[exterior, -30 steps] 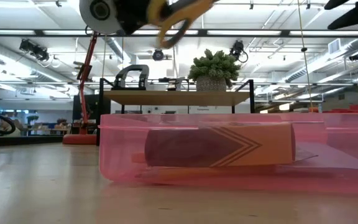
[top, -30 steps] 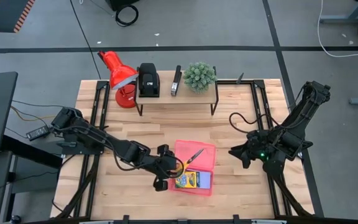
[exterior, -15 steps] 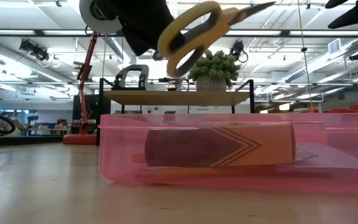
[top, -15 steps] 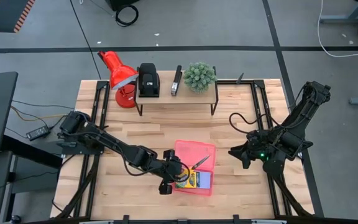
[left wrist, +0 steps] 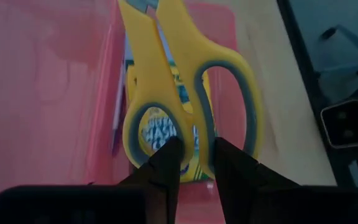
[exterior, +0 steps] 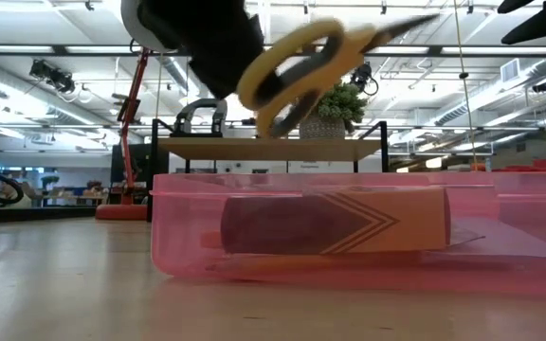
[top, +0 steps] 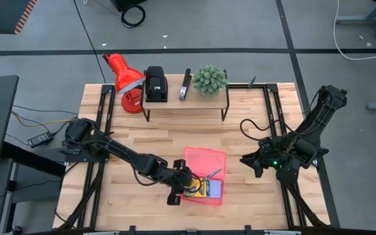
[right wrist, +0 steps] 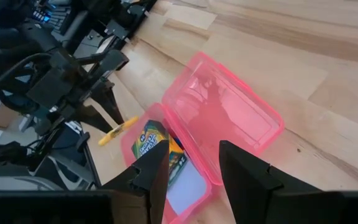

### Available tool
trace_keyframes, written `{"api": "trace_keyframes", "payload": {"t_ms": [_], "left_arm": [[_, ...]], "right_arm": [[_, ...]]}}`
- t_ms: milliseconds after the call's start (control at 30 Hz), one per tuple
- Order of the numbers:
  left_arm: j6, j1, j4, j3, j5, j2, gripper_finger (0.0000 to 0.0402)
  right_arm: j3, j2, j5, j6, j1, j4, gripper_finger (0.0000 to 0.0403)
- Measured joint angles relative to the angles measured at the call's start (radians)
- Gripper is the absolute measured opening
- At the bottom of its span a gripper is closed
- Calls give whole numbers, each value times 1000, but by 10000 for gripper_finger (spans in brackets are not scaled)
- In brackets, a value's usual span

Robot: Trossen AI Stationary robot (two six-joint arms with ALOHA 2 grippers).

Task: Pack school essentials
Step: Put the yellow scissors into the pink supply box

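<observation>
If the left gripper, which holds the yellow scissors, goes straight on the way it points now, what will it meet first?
Probably the yellow-green crayon box in the pink translucent plastic case: the left gripper, shut on the yellow-handled scissors, points at it, though depth is unclear.

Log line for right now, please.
left gripper: holds scissors above pink box | crayons inside | right gripper: open, waiting at the right

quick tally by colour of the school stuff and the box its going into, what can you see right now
yellow: 2 — scissors held in the left gripper, crayon box
pink: 1 — open case
pale blue: 1 — notepad
total: 4
</observation>
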Motion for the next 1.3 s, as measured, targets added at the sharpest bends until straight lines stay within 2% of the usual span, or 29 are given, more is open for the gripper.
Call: {"api": "trace_keyframes", "payload": {"t_ms": [267, 867, 1300], "left_arm": [[-1, 2, -10, -1, 61, 41, 96], [-8, 1, -1, -1, 68, 67, 101], [-8, 0, 8, -1, 68, 67, 153]], "right_arm": [[0, 0, 0, -4, 0, 0, 147], [0, 0, 3, -4, 0, -1, 147], [0, 0, 3, -3, 0, -1, 147]]}}
